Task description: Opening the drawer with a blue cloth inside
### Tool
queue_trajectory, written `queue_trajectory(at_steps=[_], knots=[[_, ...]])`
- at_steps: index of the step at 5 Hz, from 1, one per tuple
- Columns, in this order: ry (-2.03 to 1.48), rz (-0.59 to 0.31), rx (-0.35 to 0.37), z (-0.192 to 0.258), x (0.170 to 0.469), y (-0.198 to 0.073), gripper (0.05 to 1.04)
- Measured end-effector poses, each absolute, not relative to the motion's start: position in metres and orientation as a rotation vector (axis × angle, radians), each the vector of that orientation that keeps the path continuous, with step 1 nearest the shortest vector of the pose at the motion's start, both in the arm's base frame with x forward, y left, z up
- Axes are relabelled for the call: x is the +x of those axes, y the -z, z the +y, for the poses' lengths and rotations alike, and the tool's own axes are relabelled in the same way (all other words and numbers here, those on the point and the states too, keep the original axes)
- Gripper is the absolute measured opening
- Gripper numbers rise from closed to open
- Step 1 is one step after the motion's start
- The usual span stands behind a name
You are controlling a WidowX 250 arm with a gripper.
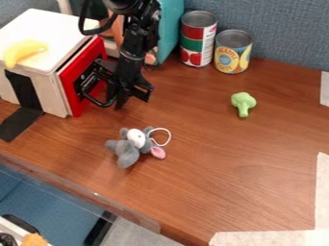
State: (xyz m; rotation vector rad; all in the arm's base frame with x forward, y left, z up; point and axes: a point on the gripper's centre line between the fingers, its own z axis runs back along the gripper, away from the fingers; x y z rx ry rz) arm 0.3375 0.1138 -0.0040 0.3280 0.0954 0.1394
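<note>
White box (61,24) at left of the wooden tabletop (257,158) bears a yellow banana (23,52) on top, with the red-fronted drawer (72,91) on its right side, close against the body. Gripper (132,98) is positioned low, just beside the drawer front; its opening and any hold cannot be determined. Rightward are a grey plush mouse (128,150) nearer the front edge, two cans (193,41) (233,55) at the rear, and green toy broccoli (243,101).

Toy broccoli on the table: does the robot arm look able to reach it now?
Probably yes: the gripper is by the red drawer front, no object stands between it and the broccoli, and the plush mouse lies to one side.
</note>
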Motion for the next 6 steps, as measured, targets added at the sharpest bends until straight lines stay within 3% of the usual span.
queue_trajectory(at_steps=[2,4,5,6], knots=[[-0.082,0.105,0.255,0.058,0.329,-0.011,0.129],[-0.111,0.138,0.198,0.034,0.325,-0.014,0.174],[-0.242,0.124,0.150,0.036,0.324,-0.024,0.402],[-0.226,0.049,0.057,0.043,0.326,-0.059,0.709]])
